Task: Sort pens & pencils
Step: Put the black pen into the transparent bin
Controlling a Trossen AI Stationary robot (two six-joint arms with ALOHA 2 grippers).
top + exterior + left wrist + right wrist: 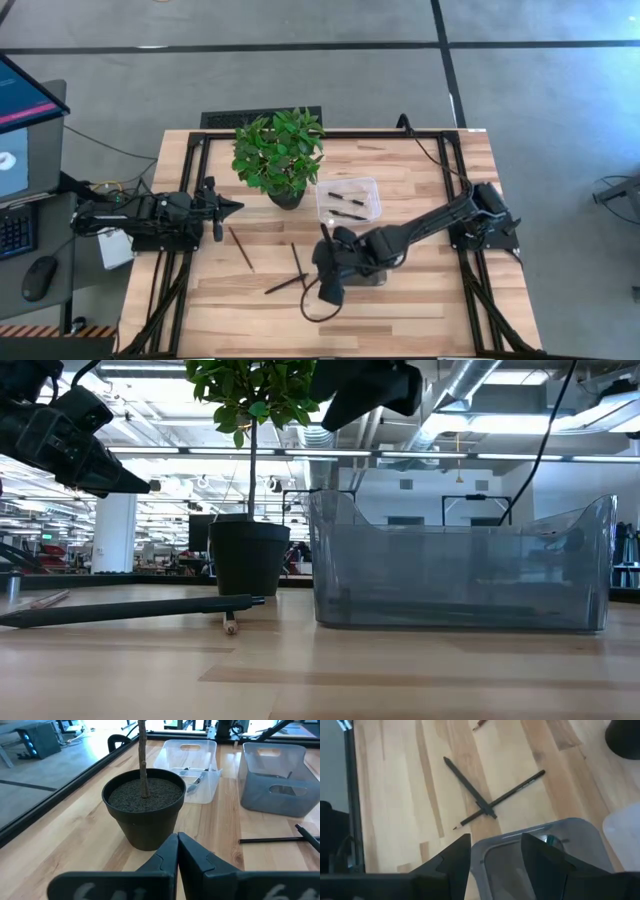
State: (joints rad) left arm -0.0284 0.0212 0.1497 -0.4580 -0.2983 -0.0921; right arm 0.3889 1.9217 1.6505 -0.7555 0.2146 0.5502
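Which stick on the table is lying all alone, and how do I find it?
Find the potted plant at the table's back edge. Toward the front from it, nearer the left gripper, lies a thin brown pencil. It touches nothing, while the two dark sticks beside it cross each other.

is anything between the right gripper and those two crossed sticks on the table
Nothing visible. The right gripper hangs open over the rim of the grey bin, and the two crossed sticks lie on bare wood just beyond that rim. The plant pot stands well off to one side.
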